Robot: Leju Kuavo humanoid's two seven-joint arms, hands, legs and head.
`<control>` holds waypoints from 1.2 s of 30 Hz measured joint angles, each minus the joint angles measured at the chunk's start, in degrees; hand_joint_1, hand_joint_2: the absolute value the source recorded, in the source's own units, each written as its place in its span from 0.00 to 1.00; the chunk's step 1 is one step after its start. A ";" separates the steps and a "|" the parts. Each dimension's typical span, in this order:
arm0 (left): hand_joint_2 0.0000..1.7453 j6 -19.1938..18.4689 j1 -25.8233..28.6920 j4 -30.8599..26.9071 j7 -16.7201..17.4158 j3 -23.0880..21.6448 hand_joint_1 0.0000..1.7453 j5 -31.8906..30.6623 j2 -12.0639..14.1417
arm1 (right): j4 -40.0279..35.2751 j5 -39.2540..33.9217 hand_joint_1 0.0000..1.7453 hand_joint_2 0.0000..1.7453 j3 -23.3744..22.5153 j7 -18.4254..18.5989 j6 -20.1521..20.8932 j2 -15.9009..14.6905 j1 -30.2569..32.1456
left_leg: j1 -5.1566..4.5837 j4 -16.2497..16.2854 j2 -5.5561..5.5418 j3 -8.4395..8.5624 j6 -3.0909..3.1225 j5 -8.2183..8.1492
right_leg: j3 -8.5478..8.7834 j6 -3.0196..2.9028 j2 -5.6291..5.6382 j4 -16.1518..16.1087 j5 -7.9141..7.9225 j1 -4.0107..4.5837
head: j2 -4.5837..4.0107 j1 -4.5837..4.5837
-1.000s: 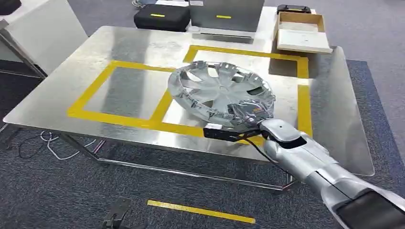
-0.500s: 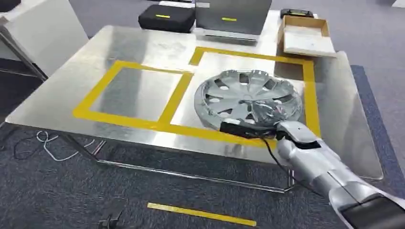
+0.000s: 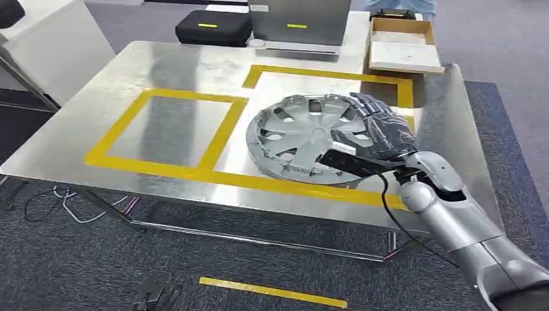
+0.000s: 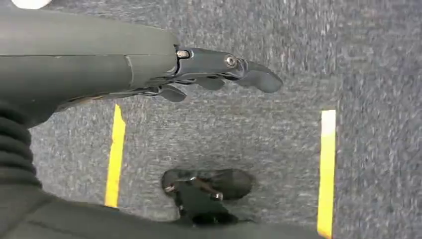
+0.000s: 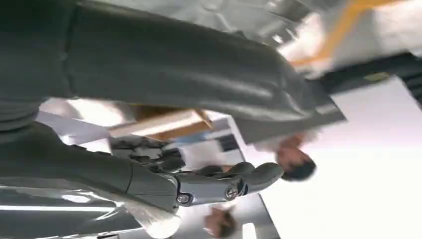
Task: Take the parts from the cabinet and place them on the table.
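Note:
A silver hubcap lies on the steel table, inside the right-hand yellow taped square. My right hand hovers over the hubcap's right rim with its fingers spread and holds nothing. The right wrist view shows that hand with its fingers stretched out and nothing in them. My left hand hangs by my side above the grey carpet, fingers loosely apart and empty.
A second yellow taped square marks the table's left half. Beyond the far edge stand a black case, a grey box and an open cardboard box. A white cabinet stands at the left.
The hubcap has come down from a tilted hold to lie on the table in the right square. My right hand has let go and now has its fingers spread at the right rim.

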 joint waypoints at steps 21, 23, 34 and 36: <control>0.00 3.30 0.49 0.00 0.96 0.61 0.00 1.86 0.09 | -26.24 -4.61 0.00 0.00 -7.17 -2.12 -3.85 -6.07 11.75 | 0.13 -12.02 0.46 3.28 1.87 9.38 | 2.25 3.84 -0.06 5.17 -4.40 -1.60 | 0.00 0.39; 0.00 3.71 0.43 -0.04 0.92 0.66 0.00 1.86 0.15 | -27.18 -4.70 0.00 0.00 -7.85 -2.16 -4.20 -6.10 11.95 | -0.08 -11.92 0.33 2.92 1.00 9.92 | 5.90 3.46 0.43 -0.08 -4.12 -1.21 | 0.02 0.33; 0.00 3.82 0.87 -0.04 0.81 0.96 0.00 2.38 0.15 | -30.24 -5.05 0.00 0.00 -10.27 -2.25 -5.51 -6.86 14.79 | 0.06 3.95 0.31 0.67 -0.20 -0.29 | 0.56 -0.01 0.11 -0.27 0.14 -0.08 | 0.00 -0.09; 0.00 3.93 0.80 -0.04 0.66 0.96 0.00 2.38 0.17 | -30.72 -5.11 0.00 0.00 -10.75 -2.21 -5.66 -6.99 14.95 | -0.61 -4.64 0.30 6.64 0.86 3.47 | -0.43 0.12 0.17 -0.01 0.78 0.18 | 0.00 -0.13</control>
